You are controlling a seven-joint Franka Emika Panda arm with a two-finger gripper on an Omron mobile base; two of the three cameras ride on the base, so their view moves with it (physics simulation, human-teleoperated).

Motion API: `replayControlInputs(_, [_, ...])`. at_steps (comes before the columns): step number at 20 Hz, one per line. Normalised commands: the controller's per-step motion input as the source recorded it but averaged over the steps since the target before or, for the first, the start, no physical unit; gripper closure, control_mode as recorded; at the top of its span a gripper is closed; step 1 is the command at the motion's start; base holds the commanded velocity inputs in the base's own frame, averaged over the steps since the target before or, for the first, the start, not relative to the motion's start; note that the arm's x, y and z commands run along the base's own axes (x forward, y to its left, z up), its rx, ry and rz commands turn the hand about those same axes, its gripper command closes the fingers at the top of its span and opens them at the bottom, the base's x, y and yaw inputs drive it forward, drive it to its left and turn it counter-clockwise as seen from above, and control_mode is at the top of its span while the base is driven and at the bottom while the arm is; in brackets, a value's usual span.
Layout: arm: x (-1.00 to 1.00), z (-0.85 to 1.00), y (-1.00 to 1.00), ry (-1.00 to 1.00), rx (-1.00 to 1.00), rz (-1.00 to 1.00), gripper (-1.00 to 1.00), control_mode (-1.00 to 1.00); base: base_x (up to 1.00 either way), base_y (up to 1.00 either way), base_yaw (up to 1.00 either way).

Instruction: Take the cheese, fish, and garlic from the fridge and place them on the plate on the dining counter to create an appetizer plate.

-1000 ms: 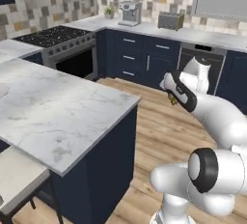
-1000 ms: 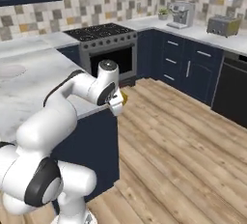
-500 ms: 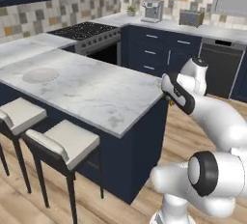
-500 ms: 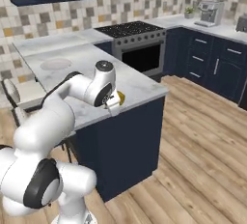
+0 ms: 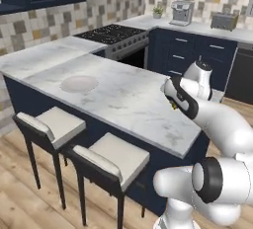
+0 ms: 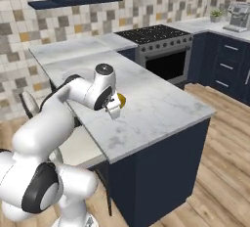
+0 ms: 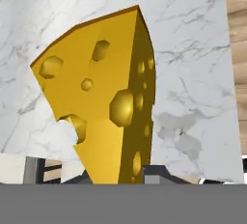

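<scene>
Marble spreads across the middle of the left base view, where the dining table (image 5: 123, 95) now sits closer and more square-on than half a second ago: the whole picture has shifted, so the cameras have travelled, not the furniture. Two cushioned stools (image 5: 99, 159) stand at lower left of that view, and the plate (image 5: 79, 83) lies left of centre on the marble, well apart from the arm. The end effector (image 6: 115, 104) hangs over the table near the centre of the right base view, closed tight on the cheese (image 7: 103, 102) (a yellow wedge with holes, as before). In the hand view the wedge fills the middle, veined marble behind it. Wooden floor shows at upper right.
</scene>
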Motion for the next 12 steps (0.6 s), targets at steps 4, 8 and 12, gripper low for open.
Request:
replayControlInputs(4, [0.00, 0.00, 0.00, 0.00, 0.00, 0.00, 1.00, 1.00, 0.01, 0.97, 0.00])
replayControlInputs(8, [0.00, 0.00, 0.00, 0.00, 0.00, 0.00, 1.00, 1.00, 0.00, 0.98, -0.06])
replayControlInputs(12, [0.00, 0.00, 0.00, 0.00, 0.00, 0.00, 1.00, 1.00, 0.04, 1.00, -0.11])
